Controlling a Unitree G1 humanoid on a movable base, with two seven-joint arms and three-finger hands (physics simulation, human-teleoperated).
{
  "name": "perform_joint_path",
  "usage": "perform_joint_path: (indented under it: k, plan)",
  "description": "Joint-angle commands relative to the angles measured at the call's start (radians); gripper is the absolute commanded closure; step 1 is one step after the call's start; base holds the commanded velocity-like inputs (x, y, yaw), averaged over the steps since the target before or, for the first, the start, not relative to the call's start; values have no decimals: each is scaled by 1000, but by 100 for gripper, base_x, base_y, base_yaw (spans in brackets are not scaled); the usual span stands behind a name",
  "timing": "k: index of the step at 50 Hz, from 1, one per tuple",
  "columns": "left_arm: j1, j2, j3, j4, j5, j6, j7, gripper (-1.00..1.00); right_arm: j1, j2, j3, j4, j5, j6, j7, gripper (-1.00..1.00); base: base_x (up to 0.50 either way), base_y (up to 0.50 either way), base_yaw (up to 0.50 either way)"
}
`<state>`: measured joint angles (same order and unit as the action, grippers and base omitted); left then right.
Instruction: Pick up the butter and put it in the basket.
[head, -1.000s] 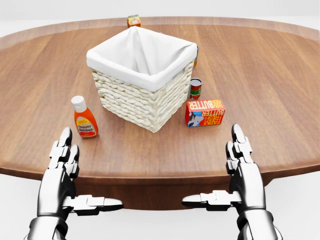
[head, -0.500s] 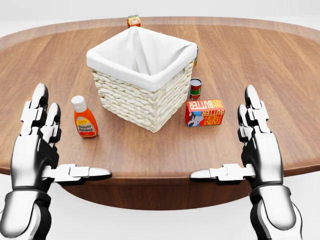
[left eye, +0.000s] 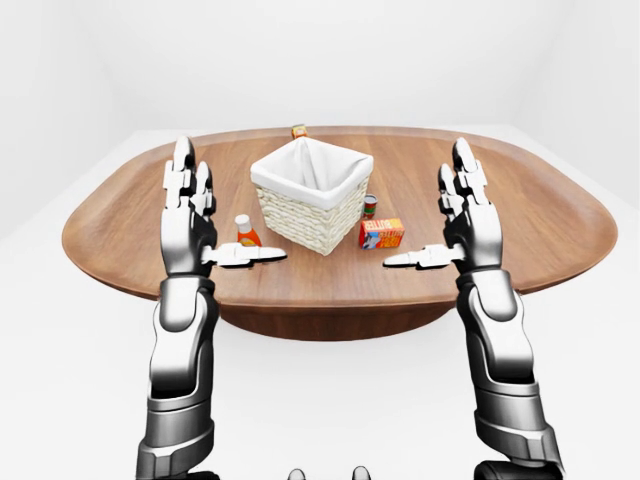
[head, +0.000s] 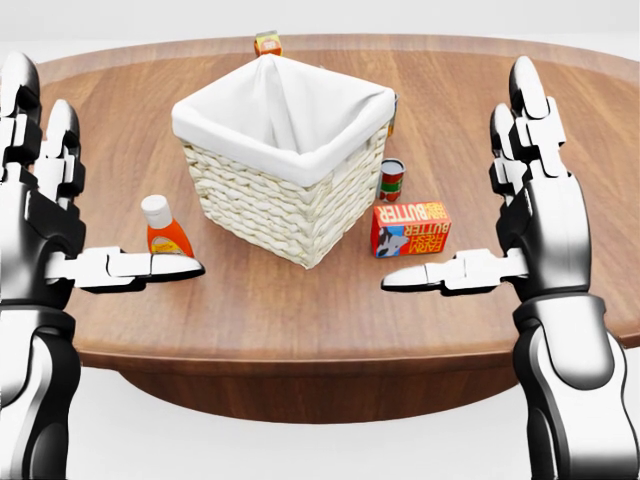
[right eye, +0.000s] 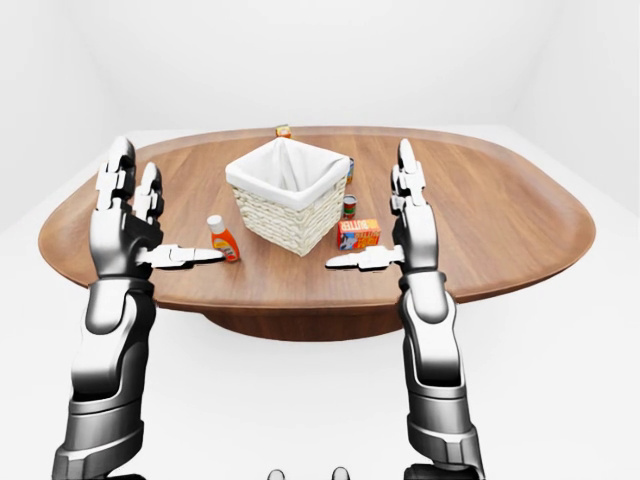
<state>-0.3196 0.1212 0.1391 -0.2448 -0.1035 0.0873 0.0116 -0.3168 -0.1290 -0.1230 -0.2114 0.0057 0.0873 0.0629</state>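
Observation:
The butter is a red and orange box lying on the wooden table, just right of the basket in the head view. The basket is white wicker with a white cloth liner and looks empty. My right hand is open, fingers pointing up and thumb pointing left, raised to the right of the butter and apart from it. My left hand is open the same way at the far left, its thumb crossing in front of the ketchup bottle. Neither hand holds anything.
A small red can stands just above the butter, beside the basket. A small orange box sits at the table's top edge. The round table's near rim runs across the bottom of the head view.
Both hands have risen from the table's bottom edge to basket height in the head view and stay open. The objects have not moved.

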Motion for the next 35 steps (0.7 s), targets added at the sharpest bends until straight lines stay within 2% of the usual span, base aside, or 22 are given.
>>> perform_joint_path:
  k: [1, 35]
  plan:
    - [-48, 23, 15, -11, -26, 0, 17, -100, -29, -14, -9, -20, -3, 0, 5, -100, 43, 0, 0]
    - [-34, 17, 7, -16, -19, 0, 16, -100, 11, -14, -22, -46, -1, 0, 8, -100, 50, 0, 0]
